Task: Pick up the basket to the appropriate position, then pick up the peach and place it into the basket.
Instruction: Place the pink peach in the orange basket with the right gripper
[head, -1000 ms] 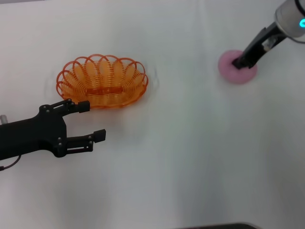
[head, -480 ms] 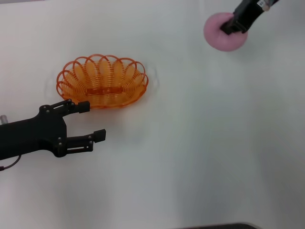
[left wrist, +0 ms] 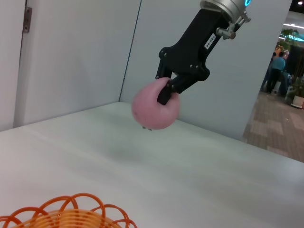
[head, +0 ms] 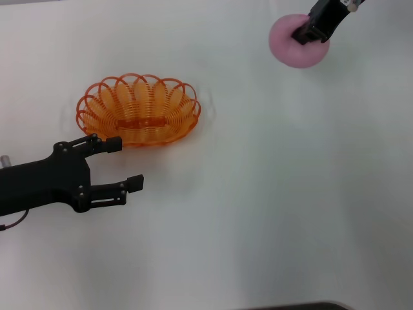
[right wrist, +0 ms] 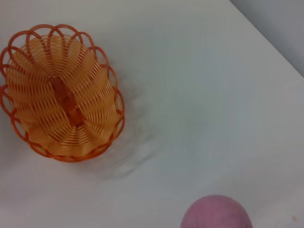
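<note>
The orange openwork basket (head: 138,110) sits empty on the white table at the left; it also shows in the right wrist view (right wrist: 61,111) and its rim in the left wrist view (left wrist: 71,214). My right gripper (head: 310,29) is shut on the pink peach (head: 293,45) and holds it in the air at the far right, well above the table, as the left wrist view (left wrist: 154,105) shows. The peach's top shows in the right wrist view (right wrist: 216,213). My left gripper (head: 122,165) is open and empty, just in front of the basket.
The white table (head: 258,194) stretches between the basket and the peach. A pale wall (left wrist: 71,57) stands behind the table's far edge.
My right gripper has lifted the peach off the table and carried it up and slightly leftward. The left arm and the basket have not moved.
</note>
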